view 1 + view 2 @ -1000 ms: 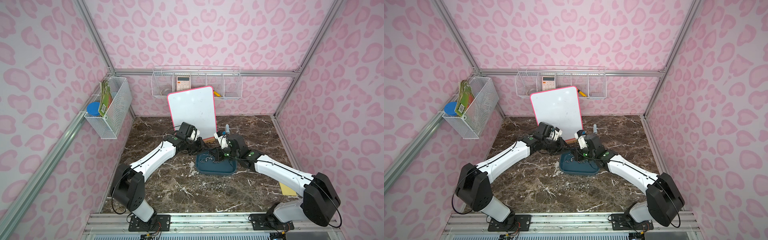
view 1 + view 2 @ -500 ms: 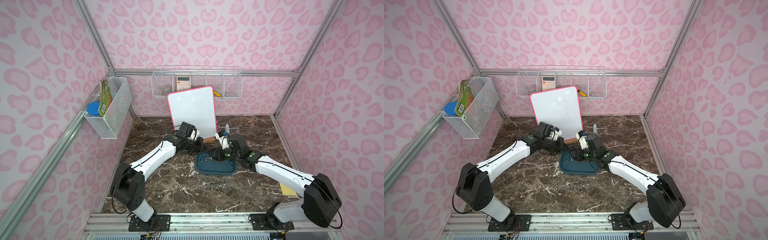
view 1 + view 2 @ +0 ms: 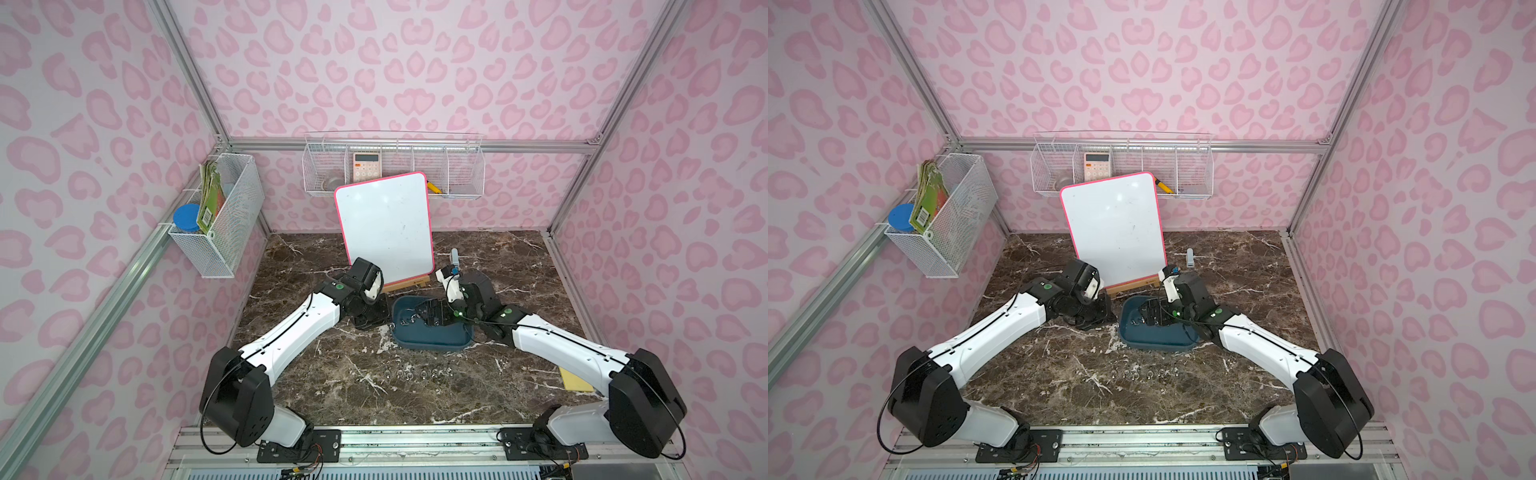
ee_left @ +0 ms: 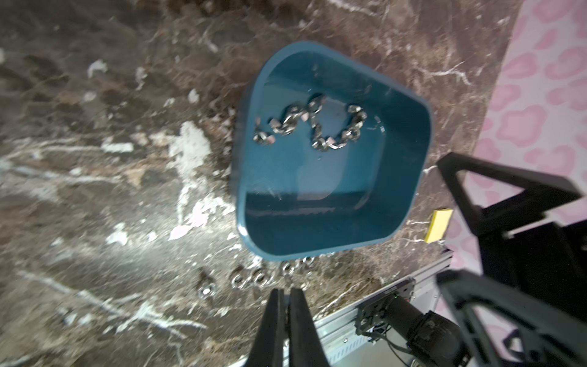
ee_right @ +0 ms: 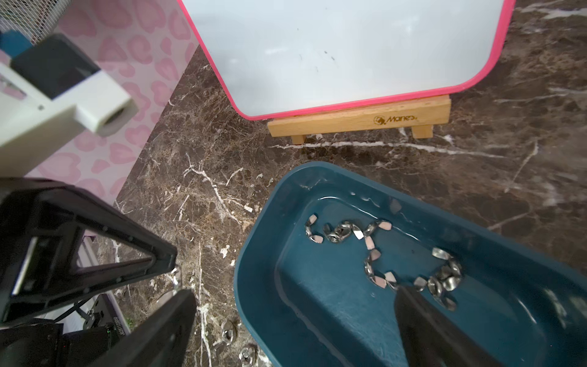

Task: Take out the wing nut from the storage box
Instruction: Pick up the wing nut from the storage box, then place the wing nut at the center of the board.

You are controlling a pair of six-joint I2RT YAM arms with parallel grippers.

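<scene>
The storage box (image 3: pixel 428 345) (image 3: pixel 1154 344), a dark teal tub, sits mid-table in both top views. Several silvery wing nuts (image 4: pixel 313 128) (image 5: pixel 374 254) lie strung along its floor. More wing nuts (image 3: pixel 415 374) (image 4: pixel 251 278) lie in a row on the marble in front of it. My right gripper (image 3: pixel 430 313) (image 5: pixel 292 302) hangs open wide over the box, one finger beside the nuts inside. My left gripper (image 3: pixel 374 318) (image 4: pixel 287 294) is shut just left of the box, above the table. A wing nut shows at its fingertips.
A pink-rimmed whiteboard (image 3: pixel 384 232) on a wooden easel (image 5: pixel 359 122) stands right behind the box. A yellow pad (image 3: pixel 575 378) lies front right, and a small blue-white object (image 3: pixel 455 255) lies behind the right arm. White wire baskets (image 3: pixel 392 170) (image 3: pixel 220 216) hang on the walls.
My right gripper has gone from shut to wide open over the box. My left gripper has closed the last bit. My left arm has moved to the left and front; my right arm has hardly shifted.
</scene>
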